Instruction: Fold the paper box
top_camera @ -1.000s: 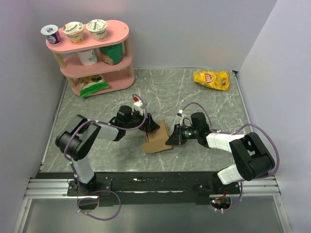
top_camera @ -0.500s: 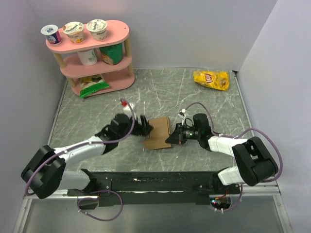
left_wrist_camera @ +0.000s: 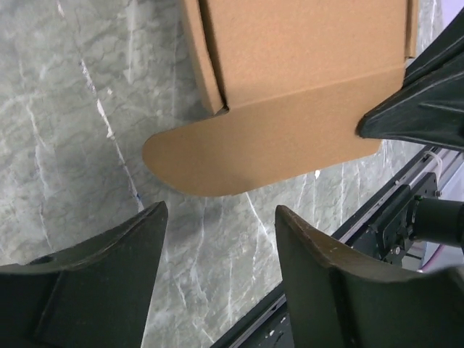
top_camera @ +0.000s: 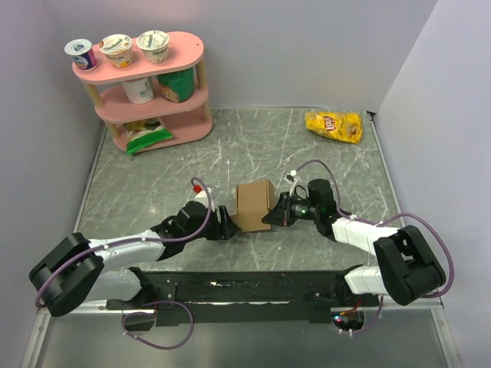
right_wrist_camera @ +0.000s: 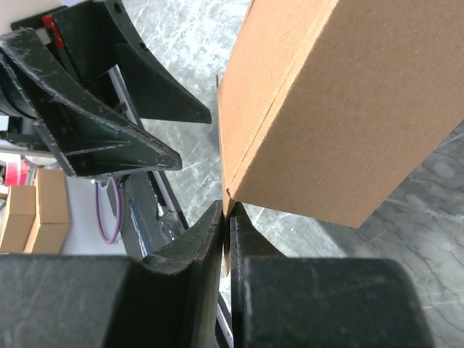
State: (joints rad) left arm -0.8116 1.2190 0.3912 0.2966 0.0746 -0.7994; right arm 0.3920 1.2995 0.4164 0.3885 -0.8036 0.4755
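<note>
The grey marbled counter point(top_camera: 153, 180) fills the frame, and at its far left corner stands a pink three-tier shelf point(top_camera: 188, 100). Both arms reach in low from the near edge and meet around the middle. The left arm point(top_camera: 123, 249) stretches out flat along the counter, while the right arm point(top_camera: 360, 230) angles in from the other side.

Between them, near the centre of the counter, sits the paper box point(top_camera: 255, 204), plain brown cardboard, standing up in a squarish shape. The left wrist view shows one rounded flap point(left_wrist_camera: 268, 152) sticking out from the box, raised off the counter.

The left gripper point(top_camera: 224, 222) hovers just beside the box, low over the stone. Its jaws stand apart, with nothing between them and the rounded flap raised just ahead of the tips. On the opposite side, the right gripper point(right_wrist_camera: 226, 217) has its jaws pinched together on a thin cardboard edge at the box's lower corner, so the box is held from the right.

Far off at the back right corner lies a yellow chip bag point(top_camera: 334, 126). Yogurt cups point(top_camera: 116, 47) line the shelf's top tier.
</note>
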